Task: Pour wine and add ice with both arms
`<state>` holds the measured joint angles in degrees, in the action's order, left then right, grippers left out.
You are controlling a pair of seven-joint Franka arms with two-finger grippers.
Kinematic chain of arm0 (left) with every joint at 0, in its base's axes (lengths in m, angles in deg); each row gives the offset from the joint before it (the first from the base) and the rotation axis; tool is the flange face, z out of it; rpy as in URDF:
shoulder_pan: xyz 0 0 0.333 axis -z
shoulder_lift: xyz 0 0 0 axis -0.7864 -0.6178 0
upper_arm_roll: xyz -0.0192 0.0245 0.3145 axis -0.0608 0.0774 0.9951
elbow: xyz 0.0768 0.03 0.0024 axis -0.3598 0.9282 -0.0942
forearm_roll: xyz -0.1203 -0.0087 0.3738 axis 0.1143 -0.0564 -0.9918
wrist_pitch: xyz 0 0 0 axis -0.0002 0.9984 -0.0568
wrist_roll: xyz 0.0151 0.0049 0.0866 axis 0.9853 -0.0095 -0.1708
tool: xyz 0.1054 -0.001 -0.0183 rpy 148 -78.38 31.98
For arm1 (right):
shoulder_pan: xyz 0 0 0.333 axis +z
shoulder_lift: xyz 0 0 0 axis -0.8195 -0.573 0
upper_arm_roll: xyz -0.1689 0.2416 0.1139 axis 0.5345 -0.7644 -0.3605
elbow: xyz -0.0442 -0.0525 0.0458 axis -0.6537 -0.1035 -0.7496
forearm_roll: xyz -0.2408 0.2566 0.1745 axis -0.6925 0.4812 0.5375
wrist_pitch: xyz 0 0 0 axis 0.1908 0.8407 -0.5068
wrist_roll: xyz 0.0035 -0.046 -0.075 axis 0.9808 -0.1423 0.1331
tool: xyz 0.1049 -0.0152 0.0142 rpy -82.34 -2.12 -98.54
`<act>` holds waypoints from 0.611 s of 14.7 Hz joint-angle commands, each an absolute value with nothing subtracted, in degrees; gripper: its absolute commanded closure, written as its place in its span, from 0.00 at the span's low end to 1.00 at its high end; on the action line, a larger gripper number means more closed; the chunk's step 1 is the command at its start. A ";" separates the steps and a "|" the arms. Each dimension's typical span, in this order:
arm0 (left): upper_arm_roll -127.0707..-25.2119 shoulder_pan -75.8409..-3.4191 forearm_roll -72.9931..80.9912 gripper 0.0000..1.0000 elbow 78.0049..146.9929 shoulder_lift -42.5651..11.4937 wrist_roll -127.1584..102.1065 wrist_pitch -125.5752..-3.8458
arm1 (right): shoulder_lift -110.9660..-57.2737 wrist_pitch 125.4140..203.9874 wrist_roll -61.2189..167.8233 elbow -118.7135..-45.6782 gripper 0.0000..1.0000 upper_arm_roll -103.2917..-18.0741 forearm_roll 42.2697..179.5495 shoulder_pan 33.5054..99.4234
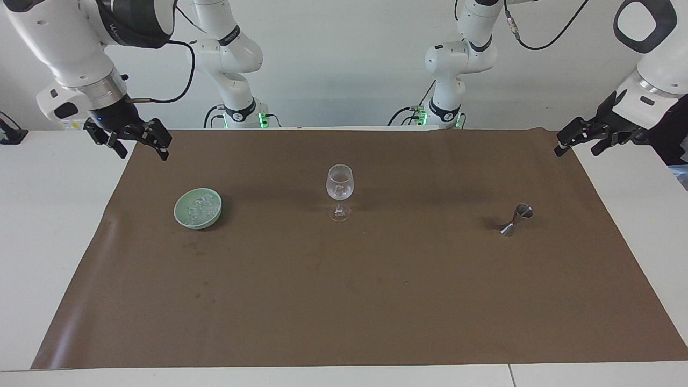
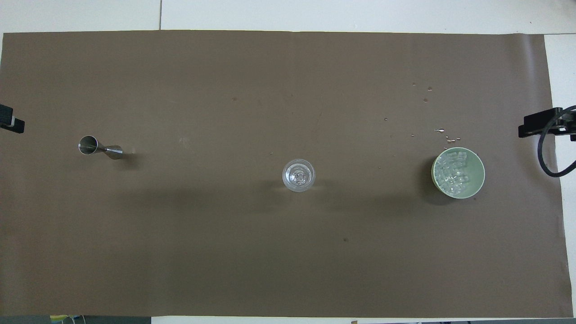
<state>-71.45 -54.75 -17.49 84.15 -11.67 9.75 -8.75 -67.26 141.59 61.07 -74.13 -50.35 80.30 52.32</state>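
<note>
On my counter [image 1: 32, 226] a mat [image 1: 344, 301] carries three things in a row: the bowl [image 1: 179, 214] holding ice [image 1: 200, 206] toward my right arm's end, the wine glass [image 1: 339, 185] between, the jigger [image 1: 517, 219] toward my left arm's end.

Two glossy white jointed arms [image 1: 70, 43], dark joint bands, looping black cables, black hands [image 1: 134, 141]

Both my arms raised — nothing held.
My left gripper [image 1: 580, 142] and right gripper [image 1: 135, 141] hang with fingers spread — one at each end.
</note>
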 commanded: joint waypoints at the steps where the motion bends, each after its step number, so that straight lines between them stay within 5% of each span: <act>1: -74.34 -56.24 -18.59 0.00 90.13 -6.71 10.65 -10.00 | -67.46 140.35 61.92 -72.66 0.00 -51.37 80.32 50.91; 9: -74.61 -54.04 -19.91 0.00 92.33 -4.86 10.39 -9.74 | -65.70 140.88 61.74 -73.45 0.00 -51.37 80.41 50.73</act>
<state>-74.62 -54.28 -18.36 90.18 -6.51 9.77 -8.74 -66.83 141.36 61.08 -73.25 -50.50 80.30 51.80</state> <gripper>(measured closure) 0.000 0.000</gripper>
